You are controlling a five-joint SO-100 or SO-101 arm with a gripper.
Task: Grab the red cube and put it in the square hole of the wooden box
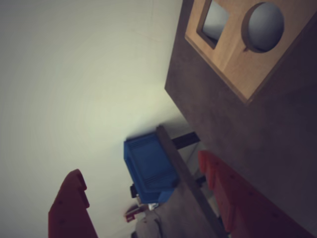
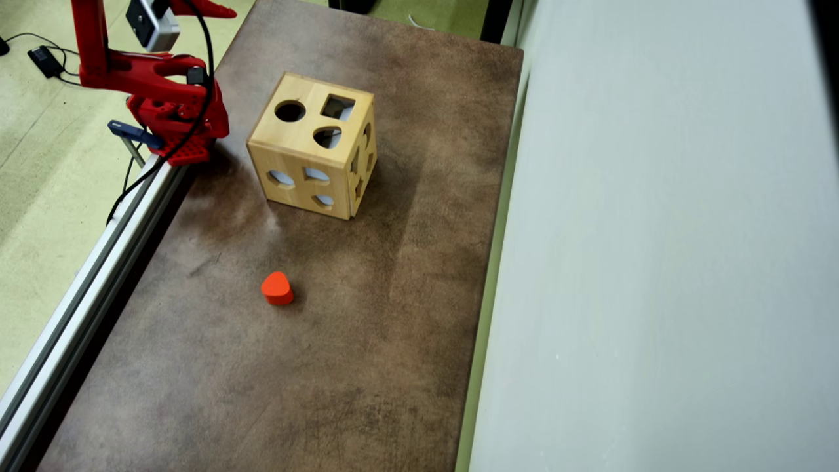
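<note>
A small red block (image 2: 276, 287) with rounded corners lies on the brown table (image 2: 367, 367), well in front of the wooden box (image 2: 308, 164). The box top has a square hole (image 2: 337, 107), a round hole and a rounded one. In the wrist view the box (image 1: 237, 59) is at the upper right with its square hole (image 1: 215, 22) showing; the red block is out of that view. My gripper (image 1: 138, 166) is open and empty, its red jaws wide apart, raised by the table's far left corner. One of its fingers (image 2: 203, 9) shows at the overhead view's top edge.
The red arm base (image 2: 174, 111) is clamped at the table's left edge, left of the box. An aluminium rail (image 2: 98, 262) runs along that edge. A grey wall (image 2: 655, 262) borders the right side. A blue bin (image 1: 148, 168) sits beyond the table.
</note>
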